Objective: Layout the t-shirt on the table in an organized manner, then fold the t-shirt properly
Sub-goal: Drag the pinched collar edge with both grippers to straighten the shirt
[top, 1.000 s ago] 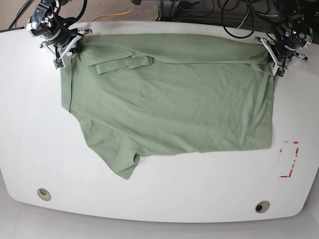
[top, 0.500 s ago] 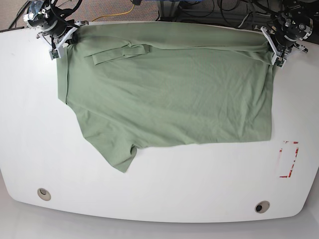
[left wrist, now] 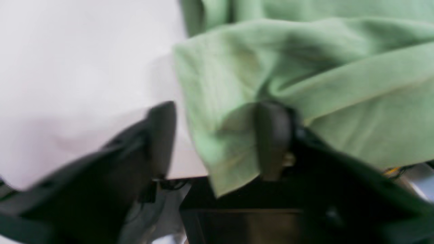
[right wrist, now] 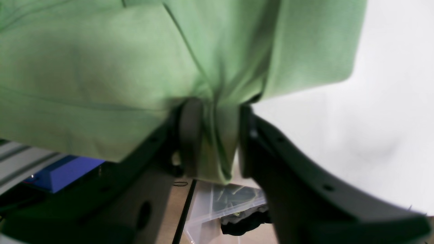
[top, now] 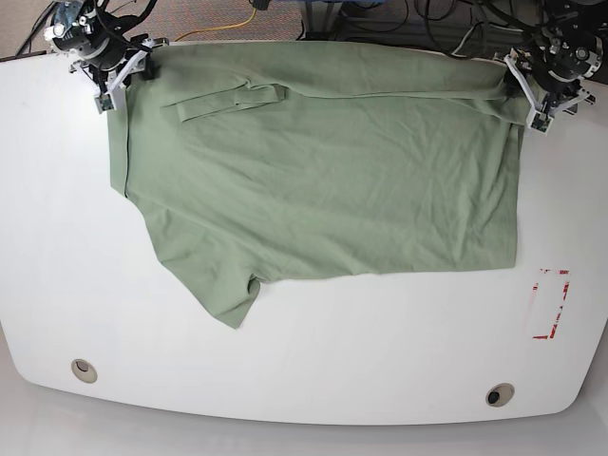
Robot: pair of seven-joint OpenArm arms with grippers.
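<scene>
While gripping the t-shirt (top: 323, 180) at twelve o'clock, right gripper (right wrist: 213, 139) is clamping cloth; left gripper (left wrist: 217, 142) is parting, so I am advising even tension.

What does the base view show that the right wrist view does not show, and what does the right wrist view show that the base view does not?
Only the base view shows the whole pale sage-green cotton t-shirt spread on the glossy white table, the red tape outline and the left gripper. Only the right wrist view shows cloth bunched between the right gripper's jaws, and a clear plastic bin below the table edge. Both show the shirt, the table and the right gripper.
</scene>
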